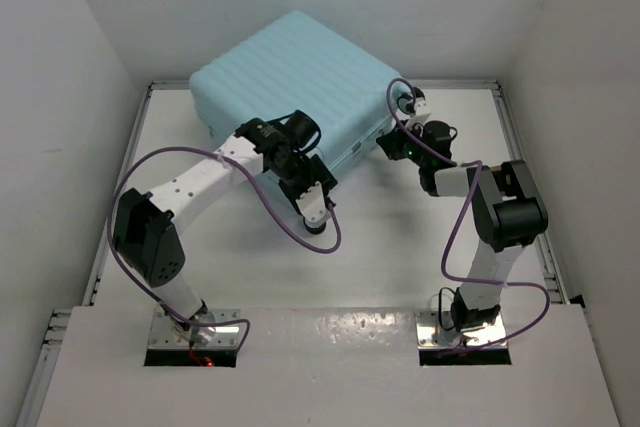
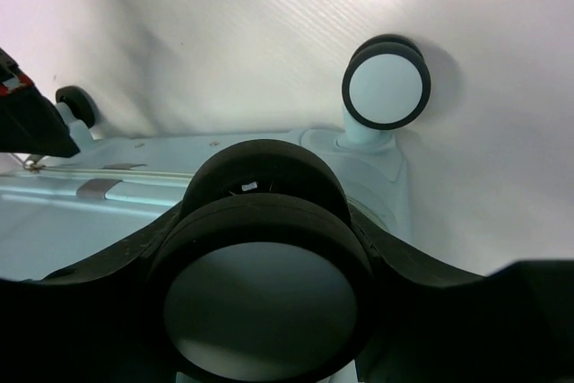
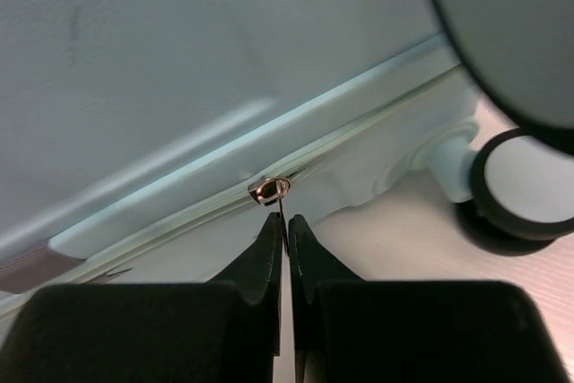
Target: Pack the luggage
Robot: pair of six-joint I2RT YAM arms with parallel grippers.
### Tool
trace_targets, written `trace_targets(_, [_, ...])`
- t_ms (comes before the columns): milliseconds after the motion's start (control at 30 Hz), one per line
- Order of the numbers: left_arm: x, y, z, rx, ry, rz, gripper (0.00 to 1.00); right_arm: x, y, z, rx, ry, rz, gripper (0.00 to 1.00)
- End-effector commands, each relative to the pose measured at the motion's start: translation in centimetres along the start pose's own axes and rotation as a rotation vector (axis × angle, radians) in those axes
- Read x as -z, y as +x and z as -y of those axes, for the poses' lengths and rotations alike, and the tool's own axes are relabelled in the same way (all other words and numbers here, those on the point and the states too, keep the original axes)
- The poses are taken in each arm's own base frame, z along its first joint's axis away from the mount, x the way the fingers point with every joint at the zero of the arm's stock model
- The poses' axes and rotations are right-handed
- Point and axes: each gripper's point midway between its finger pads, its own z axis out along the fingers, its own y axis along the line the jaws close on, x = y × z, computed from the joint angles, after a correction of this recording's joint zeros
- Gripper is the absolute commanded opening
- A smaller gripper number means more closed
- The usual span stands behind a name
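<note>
The luggage, a pale blue ribbed suitcase, lies closed and flat at the back of the table. My left gripper is at its near corner. In the left wrist view the left gripper is closed around a black-and-white wheel. A second wheel stands beyond it. My right gripper is at the suitcase's right side. In the right wrist view the right gripper is shut on the thin tab of the metal zipper pull on the zip line. Two more wheels show to the right.
White walls close in the table on the left, back and right. A raised metal rail runs along the right edge. Purple cables loop from both arms over the table.
</note>
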Motion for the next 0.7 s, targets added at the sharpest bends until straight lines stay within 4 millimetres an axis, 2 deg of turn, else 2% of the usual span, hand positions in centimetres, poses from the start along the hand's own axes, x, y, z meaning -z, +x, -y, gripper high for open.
trace_targets(0, [1.6,3.8,9.3,0.227,0.273,-0.088,0.0,0.7,-4.8,3.8,0.057,0.165,0.179,0.0])
trace_targets(133, [2.4,5.8,10.4,0.26,0.272,-0.11,0.0,0.9,-4.7,4.8,0.051,0.188,0.185,0.0])
trace_targets(200, [3.0,7.6,11.2,0.295,0.265,-0.122,0.0,1.0,-4.5,5.5,0.052,0.194,0.187,0.0])
trace_targets(233, [3.0,7.6,11.2,0.296,0.265,-0.122,0.0,1.1,-4.5,5.5,0.052,0.193,0.187,0.0])
trace_targets(367, [4.0,9.9,12.3,0.288,0.258,-0.13,0.0,1.2,-4.2,6.7,0.052,0.198,0.195,0.0])
trace_targets(433, [4.4,11.4,13.4,0.314,0.266,-0.148,0.0,1.1,-4.1,7.2,0.055,0.199,0.2,0.0])
trace_targets(500, [4.7,12.9,14.5,0.311,0.297,-0.17,0.0,0.9,-3.6,7.6,0.052,0.196,0.193,0.0])
trace_targets(533, [5.0,13.3,14.8,0.305,0.302,-0.18,0.0,0.7,-4.2,8.0,0.054,0.196,0.204,0.0])
trace_targets(600, [5.1,14.1,15.3,0.273,0.317,-0.181,0.0,0.1,-3.8,8.5,0.043,0.189,0.197,0.0])
trace_targets(633, [5.2,14.6,15.8,0.267,0.332,-0.186,0.0,-0.4,-5.1,8.4,0.055,0.181,0.224,0.0])
trace_targets(667, [5.3,14.9,15.9,0.25,0.332,-0.184,0.0,-0.7,-4.7,8.4,0.05,0.17,0.214,0.0])
